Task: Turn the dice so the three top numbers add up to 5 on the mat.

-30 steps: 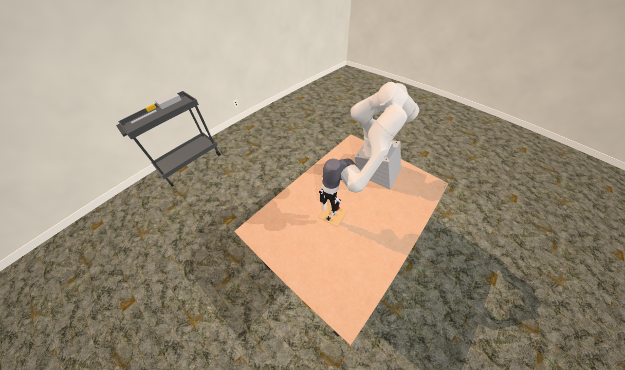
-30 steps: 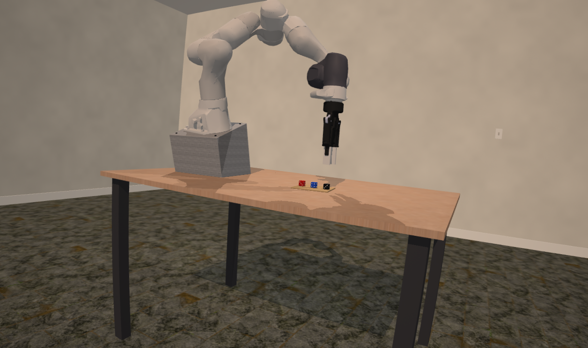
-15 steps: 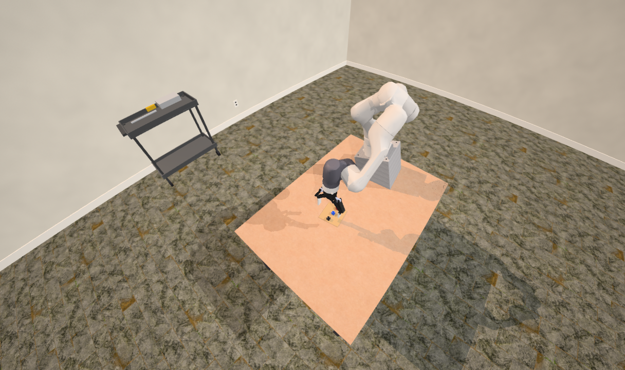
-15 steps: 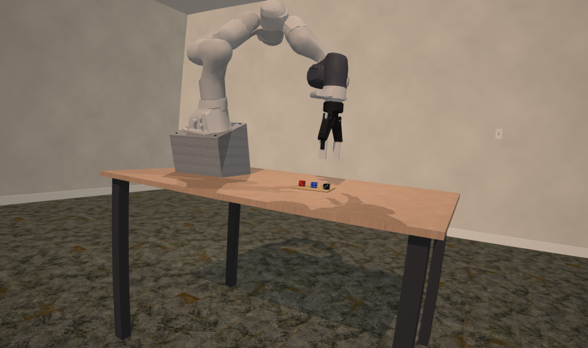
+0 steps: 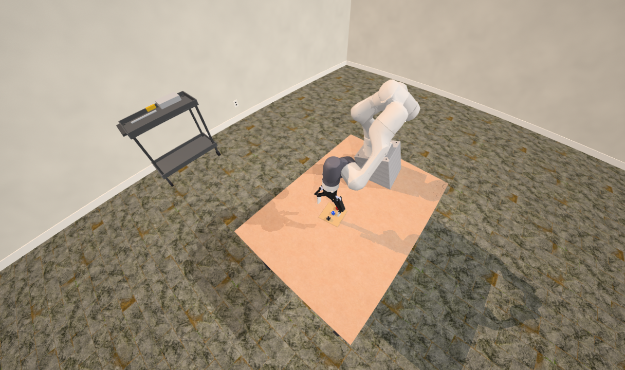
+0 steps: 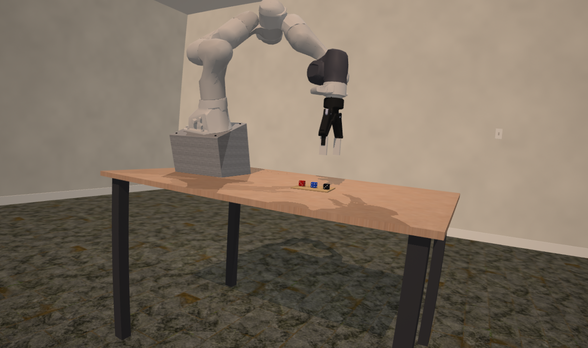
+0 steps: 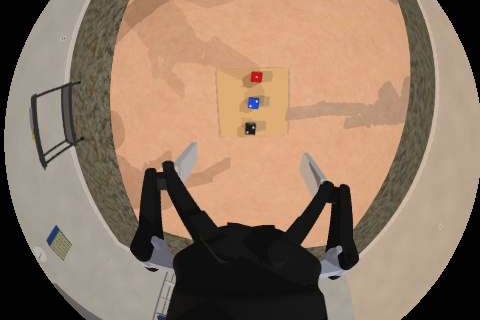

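Note:
A thin tan mat [image 7: 252, 95] lies flat on the wooden table [image 6: 287, 194]. On it three dice stand in a row, apart from each other: a red die [image 7: 256, 76], a blue die [image 7: 254, 103] and a black die [image 7: 250, 128]. They also show in the side view as the red die [image 6: 301, 183], the blue die [image 6: 314, 184] and the black die [image 6: 326, 186]. Their top numbers are too small to read. My gripper [image 6: 330, 151] [image 7: 250, 157] hangs well above the mat, over its black-die end, with the fingers wide open and empty.
The grey robot base block [image 6: 210, 149] stands at the far end of the table. A dark two-shelf cart [image 5: 167, 133] stands by the wall, away from the table.

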`<state>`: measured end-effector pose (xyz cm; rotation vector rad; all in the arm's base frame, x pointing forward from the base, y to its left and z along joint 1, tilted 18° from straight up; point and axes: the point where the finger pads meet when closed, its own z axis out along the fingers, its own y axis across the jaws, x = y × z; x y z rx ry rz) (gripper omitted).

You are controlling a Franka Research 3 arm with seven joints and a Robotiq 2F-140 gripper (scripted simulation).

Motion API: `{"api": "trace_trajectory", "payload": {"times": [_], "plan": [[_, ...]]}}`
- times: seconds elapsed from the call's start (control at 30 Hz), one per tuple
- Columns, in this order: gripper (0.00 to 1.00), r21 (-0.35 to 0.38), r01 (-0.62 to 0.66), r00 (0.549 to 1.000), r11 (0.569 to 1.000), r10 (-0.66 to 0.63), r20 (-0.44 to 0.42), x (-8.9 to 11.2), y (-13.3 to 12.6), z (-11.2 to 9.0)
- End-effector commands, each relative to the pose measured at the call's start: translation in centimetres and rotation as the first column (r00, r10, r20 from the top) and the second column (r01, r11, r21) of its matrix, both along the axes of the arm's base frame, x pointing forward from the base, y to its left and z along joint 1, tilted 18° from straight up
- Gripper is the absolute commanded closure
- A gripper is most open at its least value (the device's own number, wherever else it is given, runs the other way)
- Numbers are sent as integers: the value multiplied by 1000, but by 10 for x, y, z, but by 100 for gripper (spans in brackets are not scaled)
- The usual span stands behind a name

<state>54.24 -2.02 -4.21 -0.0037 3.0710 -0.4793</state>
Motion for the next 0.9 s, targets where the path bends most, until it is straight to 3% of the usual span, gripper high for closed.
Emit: {"api": "trace_trajectory", "payload": {"times": [0.0, 0.4, 0.87], "plan": [[0, 1, 10, 1000, 1000, -10, -5, -3, 3, 9], [0, 1, 10, 1000, 1000, -10, -5, -4, 16, 50], [0, 1, 10, 1000, 1000, -10, -5, -4, 18, 54]]}}
